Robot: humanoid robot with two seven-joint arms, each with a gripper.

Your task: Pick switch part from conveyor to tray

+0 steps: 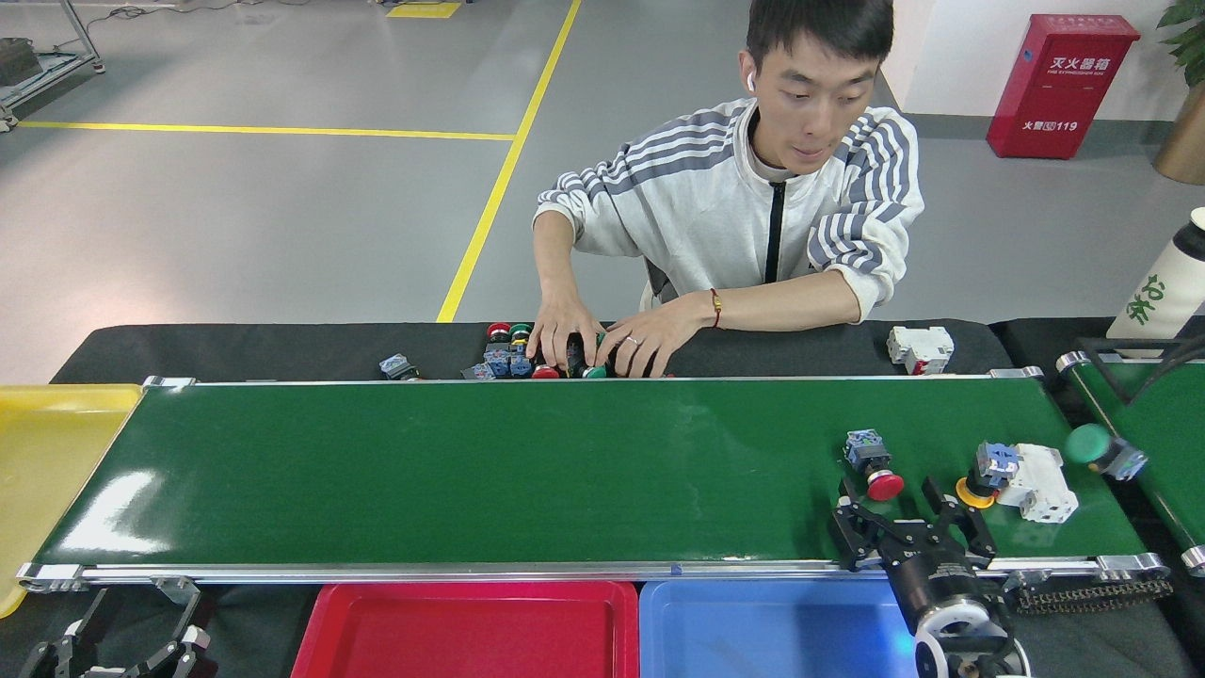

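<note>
My right gripper [899,504] hangs jaws spread over the conveyor's [490,471] near edge, just short of the red switch [874,466]. Left gripper [122,650] is held up, jaws spread.

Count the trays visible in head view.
3: yellow tray at the conveyor's left end, red tray and blue tray side by side below its near rail. All are cropped; more may be out of frame.

the left gripper [122,650] is cut by the bottom edge, so its jaws cannot be read. the person's hands [602,339] hide part of the small parts pile [508,358]. the bottle [1167,287] is cut by the right edge
</note>
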